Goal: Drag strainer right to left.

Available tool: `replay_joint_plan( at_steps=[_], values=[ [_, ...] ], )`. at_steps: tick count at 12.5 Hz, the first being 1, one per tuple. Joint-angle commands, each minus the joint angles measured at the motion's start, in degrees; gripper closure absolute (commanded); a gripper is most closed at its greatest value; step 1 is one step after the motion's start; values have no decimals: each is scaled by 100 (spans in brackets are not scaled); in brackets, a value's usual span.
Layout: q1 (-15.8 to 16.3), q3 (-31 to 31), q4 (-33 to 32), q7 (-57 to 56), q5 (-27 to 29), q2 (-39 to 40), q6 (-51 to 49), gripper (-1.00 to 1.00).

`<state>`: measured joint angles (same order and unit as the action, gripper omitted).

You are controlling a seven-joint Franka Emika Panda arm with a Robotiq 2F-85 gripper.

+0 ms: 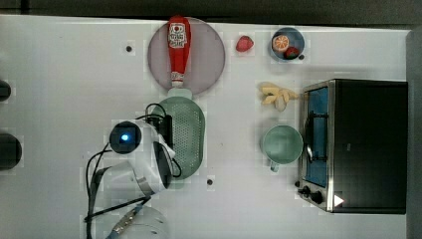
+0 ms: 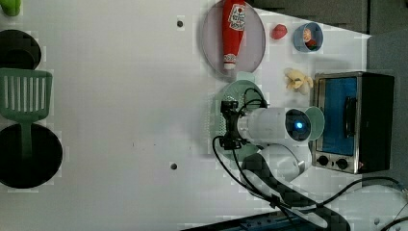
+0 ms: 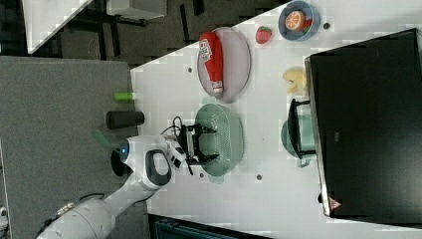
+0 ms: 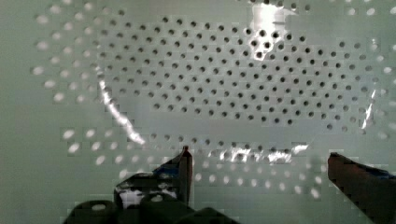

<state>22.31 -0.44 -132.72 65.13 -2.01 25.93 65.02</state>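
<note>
1. Strainer (image 1: 191,132) sits on the white table (image 1: 59,64), just below the grey plate (image 1: 209,55) in the top view; its tab handle nearly touches the plate rim.
2. Taking the strainer as landmark: ketchup bottle (image 1: 178,47) lies on the plate above it in the top view, cap end pointing toward the strainer.
3. Mint mug (image 1: 282,143) stands to the top view's right of the strainer, apart from it, right beside the toaster oven (image 1: 358,144).
4. Pale food pieces (image 1: 277,95) lie up and to the right of the strainer in the top view, near the oven's corner.
5. Strawberry (image 1: 244,43) and blue bowl (image 1: 287,44) with orange slice are farther up and right of the strainer, well apart from it.
6. Gripper (image 3: 201,144) hangs over the strainer's bowl, on its side toward the right view's left; fingers spread wide, pinching nothing.
7. Wrist view: strainer's holed floor (image 4: 224,88) seen close up, both fingertips (image 4: 186,163) inside the bowl with open gap between them; contact with the wall can't be told.
8. Left view: green spatula (image 2: 26,96) and a black round thing (image 2: 29,154) lie well apart from the strainer, far across the table on the left view's left.
</note>
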Motion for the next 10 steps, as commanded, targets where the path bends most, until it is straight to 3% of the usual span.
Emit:
replay_joint_plan(
  at_steps=[1, 10],
  values=[
    [364, 105, 300, 392, -41, 24, -242, -100],
    [850, 264, 1209, 712, 544, 482, -636, -100]
  ],
)
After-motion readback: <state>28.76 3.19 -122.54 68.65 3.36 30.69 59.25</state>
